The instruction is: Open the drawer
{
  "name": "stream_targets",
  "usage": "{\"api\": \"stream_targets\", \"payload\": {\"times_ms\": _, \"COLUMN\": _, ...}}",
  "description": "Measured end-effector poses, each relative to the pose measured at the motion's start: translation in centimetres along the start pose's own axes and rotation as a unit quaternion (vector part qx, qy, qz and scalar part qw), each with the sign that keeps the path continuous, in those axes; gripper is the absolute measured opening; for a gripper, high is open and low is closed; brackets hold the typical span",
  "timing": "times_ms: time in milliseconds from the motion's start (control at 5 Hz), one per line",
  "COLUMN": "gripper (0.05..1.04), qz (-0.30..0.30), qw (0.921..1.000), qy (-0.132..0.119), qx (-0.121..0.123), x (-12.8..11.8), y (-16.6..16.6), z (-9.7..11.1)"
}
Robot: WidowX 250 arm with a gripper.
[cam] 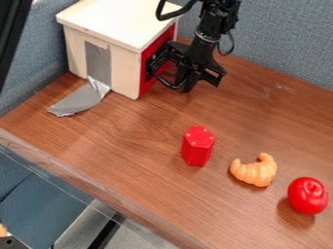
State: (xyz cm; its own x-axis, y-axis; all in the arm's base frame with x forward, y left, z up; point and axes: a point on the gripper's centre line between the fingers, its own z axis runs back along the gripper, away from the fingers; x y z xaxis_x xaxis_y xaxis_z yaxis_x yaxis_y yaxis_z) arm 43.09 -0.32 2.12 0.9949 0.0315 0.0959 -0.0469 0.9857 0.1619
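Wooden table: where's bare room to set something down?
Widest patch: between the blue partition, gripper, croissant and apple. Another: between the tape flap and red block. Crowded: by the red drawer front, where the gripper is; gaps along the block-croissant-apple row look tight.

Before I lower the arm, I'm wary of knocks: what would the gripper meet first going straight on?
Probably the wooden tabletop: the black gripper seems to point down beside the red drawer front, though the remaining gap is unclear.

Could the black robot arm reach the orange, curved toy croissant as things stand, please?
Probably yes: bare brown wooden tabletop lies between the black gripper and the croissant, leaving the way free.
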Motion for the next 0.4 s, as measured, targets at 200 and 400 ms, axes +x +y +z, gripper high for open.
{"api": "stream_targets", "payload": {"times_ms": 200, "gripper": 0.138, "qz": -0.014, "qw": 0.9998, "qy": -0.003, "qx": -0.017, "x": -0.1, "y": -2.3, "z": 0.4}}
{"api": "stream_targets", "payload": {"times_ms": 400, "gripper": 0.138, "qz": -0.027, "qw": 0.999, "qy": -0.008, "qx": -0.033, "x": -0.2, "y": -4.6, "z": 0.8}}
